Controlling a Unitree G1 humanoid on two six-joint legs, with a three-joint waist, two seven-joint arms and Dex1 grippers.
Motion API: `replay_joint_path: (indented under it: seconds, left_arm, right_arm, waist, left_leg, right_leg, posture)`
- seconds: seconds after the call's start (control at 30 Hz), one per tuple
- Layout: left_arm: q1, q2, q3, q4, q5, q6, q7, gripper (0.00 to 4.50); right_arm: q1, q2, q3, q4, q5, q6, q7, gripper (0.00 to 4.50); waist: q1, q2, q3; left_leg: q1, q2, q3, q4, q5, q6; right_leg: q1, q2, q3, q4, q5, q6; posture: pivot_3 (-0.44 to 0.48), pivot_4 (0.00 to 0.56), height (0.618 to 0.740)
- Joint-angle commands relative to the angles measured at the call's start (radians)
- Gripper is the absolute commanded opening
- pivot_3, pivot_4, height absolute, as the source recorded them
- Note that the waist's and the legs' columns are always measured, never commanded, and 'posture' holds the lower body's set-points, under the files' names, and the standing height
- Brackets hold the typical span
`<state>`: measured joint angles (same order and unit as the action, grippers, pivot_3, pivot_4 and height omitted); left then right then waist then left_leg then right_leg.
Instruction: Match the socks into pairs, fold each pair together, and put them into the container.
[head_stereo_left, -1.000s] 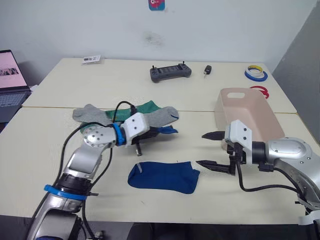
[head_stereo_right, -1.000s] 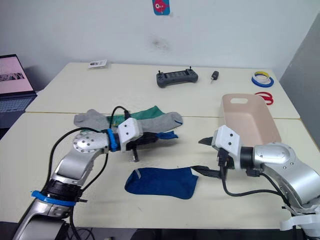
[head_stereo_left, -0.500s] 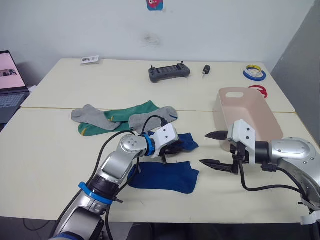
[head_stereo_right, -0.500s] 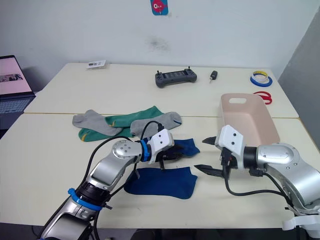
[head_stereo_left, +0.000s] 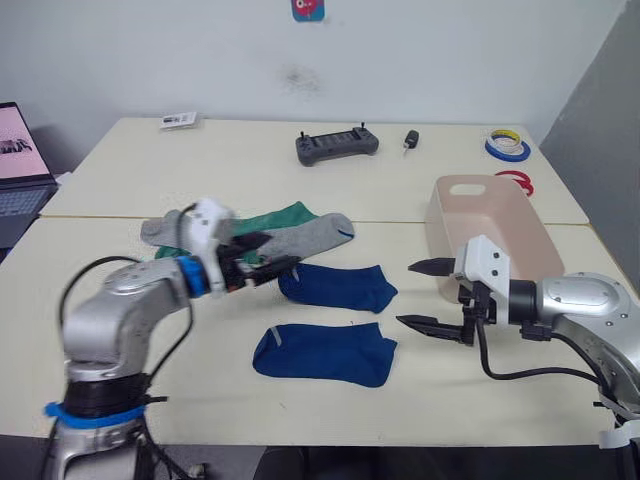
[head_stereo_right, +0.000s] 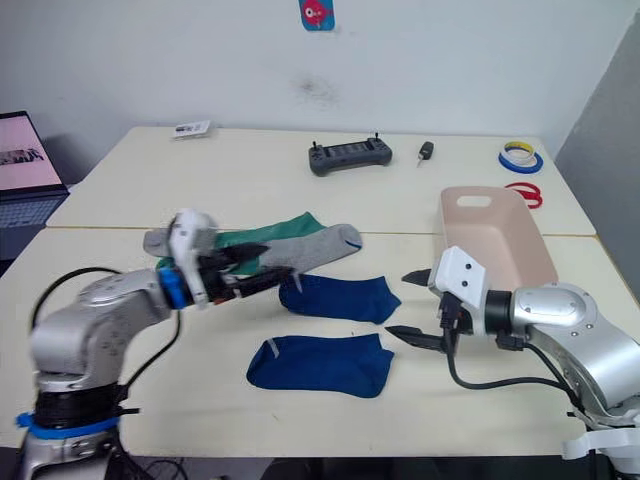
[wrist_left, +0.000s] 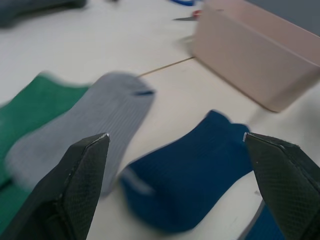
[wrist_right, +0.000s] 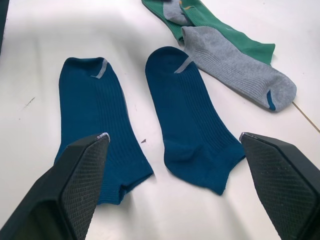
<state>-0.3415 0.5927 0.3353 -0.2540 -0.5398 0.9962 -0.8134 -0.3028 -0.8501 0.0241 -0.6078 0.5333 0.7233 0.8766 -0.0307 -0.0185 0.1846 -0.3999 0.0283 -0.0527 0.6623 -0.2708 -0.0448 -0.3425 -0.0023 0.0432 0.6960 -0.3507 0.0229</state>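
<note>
Two dark blue socks (head_stereo_left: 337, 286) (head_stereo_left: 325, 354) lie flat, side by side, between the grippers. The left gripper (head_stereo_left: 262, 256), fingers spread wide and empty, hovers over the grey sock (head_stereo_left: 310, 236). The right gripper (head_stereo_left: 422, 296), also wide open and empty, has the container (head_stereo_left: 495, 226) just behind it

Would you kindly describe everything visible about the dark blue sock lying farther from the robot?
The farther dark blue sock is a short ankle sock of ribbed, soft-looking fabric with a small grey mark at its toe. It lies flat on the pale table, toe toward the left gripper and cuff toward the right. It lies apart from the nearer dark blue sock, and its toe sits beside a grey sock.
</note>
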Motion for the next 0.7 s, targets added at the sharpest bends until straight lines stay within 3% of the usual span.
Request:
replay_joint_path:
  seconds: [0.03,0.2,0.5,0.6,0.7]
  left_arm:
    - [0.051,-0.018,0.050,0.010,-0.037,0.047,0.075,4.49]
    - [0.066,-0.087,0.010,-0.001,-0.042,0.093,0.184,4.49]
    - [-0.029,-0.185,-0.108,0.126,0.008,0.039,0.284,4.49]
    - [-0.051,-0.197,-0.147,0.170,0.030,0.013,0.296,3.94]
    - [-0.062,-0.194,-0.170,0.189,0.028,0.000,0.283,2.99]
  right_arm:
    - [-0.027,0.010,-0.001,-0.015,0.009,-0.023,0.008,4.50]
    - [-0.037,0.013,0.007,-0.008,0.007,-0.023,0.015,4.50]
    - [-0.030,0.010,0.007,-0.011,0.005,-0.021,0.018,4.50]
    - [-0.024,0.010,0.005,-0.016,0.005,-0.020,0.015,4.50]
    - [-0.024,0.012,0.007,-0.016,0.004,-0.018,0.011,4.50]
  waist:
    - [0.003,0.000,0.000]
    - [0.015,-0.002,0.001]
    - [0.013,-0.002,0.001]
    - [0.011,-0.002,0.001]
    - [0.011,-0.002,0.001]
  left_leg:
    - [0.000,0.000,0.000,0.000,0.000,0.000]
    - [-0.001,-0.001,-0.002,0.000,0.001,-0.002]
    - [-0.001,-0.001,-0.002,0.000,0.001,-0.002]
    - [0.000,-0.001,-0.001,0.000,0.001,-0.002]
    - [0.000,-0.001,-0.002,0.000,0.001,-0.003]
  right_leg:
    - [0.000,-0.001,0.000,0.000,0.000,0.000]
    - [0.001,-0.002,0.001,-0.001,0.000,0.000]
    - [0.001,-0.002,0.001,0.000,0.000,0.000]
    - [0.001,-0.001,0.000,0.000,0.000,0.000]
    - [0.001,-0.002,0.000,0.000,0.000,0.000]
  posture:
    - [0.000,0.150,0.740]
    - [0.000,0.150,0.740]
    - [0.000,0.150,0.740]
    - [0.000,0.150,0.740]
    - [0.000,0.150,0.740]
